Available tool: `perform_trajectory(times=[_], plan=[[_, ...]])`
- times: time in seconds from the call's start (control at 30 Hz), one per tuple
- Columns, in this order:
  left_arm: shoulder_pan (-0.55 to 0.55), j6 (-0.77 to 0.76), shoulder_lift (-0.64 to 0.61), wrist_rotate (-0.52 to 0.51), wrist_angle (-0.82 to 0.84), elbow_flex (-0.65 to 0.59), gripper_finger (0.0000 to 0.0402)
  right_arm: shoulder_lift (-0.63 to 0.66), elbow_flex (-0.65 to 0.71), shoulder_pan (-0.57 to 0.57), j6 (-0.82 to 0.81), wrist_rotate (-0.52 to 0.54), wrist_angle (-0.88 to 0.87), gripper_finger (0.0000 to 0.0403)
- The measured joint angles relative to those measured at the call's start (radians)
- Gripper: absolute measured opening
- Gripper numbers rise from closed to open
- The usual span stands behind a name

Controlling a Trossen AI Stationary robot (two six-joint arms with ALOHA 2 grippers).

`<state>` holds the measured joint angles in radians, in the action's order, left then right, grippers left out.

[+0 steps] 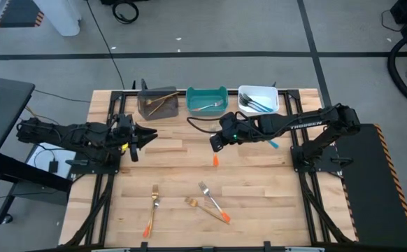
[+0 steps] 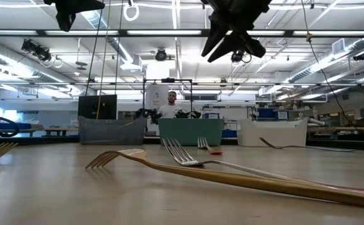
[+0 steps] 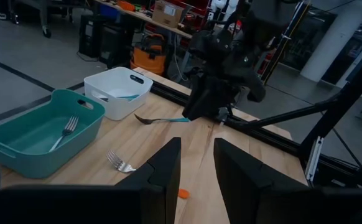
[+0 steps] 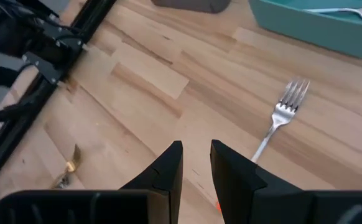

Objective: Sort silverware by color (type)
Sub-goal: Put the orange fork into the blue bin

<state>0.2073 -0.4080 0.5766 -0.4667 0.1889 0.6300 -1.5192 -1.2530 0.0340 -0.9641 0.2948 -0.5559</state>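
Observation:
My right gripper (image 1: pixel 216 145) (image 4: pixel 196 167) hangs open above mid-table, over a silver fork with an orange handle (image 4: pixel 282 115) (image 1: pixel 217 160) that lies flat beside its fingers. My left gripper (image 1: pixel 145 135) (image 3: pixel 197 167) waits open at the left, above the table and pointing toward the right arm. Two more orange-handled forks (image 1: pixel 151 208) (image 1: pixel 215 201) and two gold forks (image 1: pixel 198 204) lie flat near the table's near edge. A blue-handled fork (image 3: pixel 162 119) (image 1: pixel 273 143) lies flat under the right arm.
Along the far edge stand a grey bin (image 1: pixel 156 103) with gold forks, a teal bin (image 1: pixel 207 100) holding a fork (image 3: pixel 64 132), and a white bin (image 1: pixel 258 99) with blue-handled forks. In the low view a person (image 2: pixel 171 106) shows beyond the table.

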Motion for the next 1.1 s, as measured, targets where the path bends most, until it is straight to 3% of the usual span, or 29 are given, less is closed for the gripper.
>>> perform_trajectory(times=[0.33,0.77,1.1], plan=[[-0.001,0.000,0.000,0.000,0.001,0.000,0.0105,-0.029,0.001,-0.001,0.008,0.024,0.020,0.0091],[-0.002,-0.008,0.049,0.001,0.004,0.001,0.0105,-0.217,0.000,0.002,0.017,-0.141,0.230,0.0091],[-0.002,-0.008,0.065,0.001,-0.021,0.001,0.0105,-0.228,-0.002,-0.013,0.049,-0.148,0.223,0.0091]])
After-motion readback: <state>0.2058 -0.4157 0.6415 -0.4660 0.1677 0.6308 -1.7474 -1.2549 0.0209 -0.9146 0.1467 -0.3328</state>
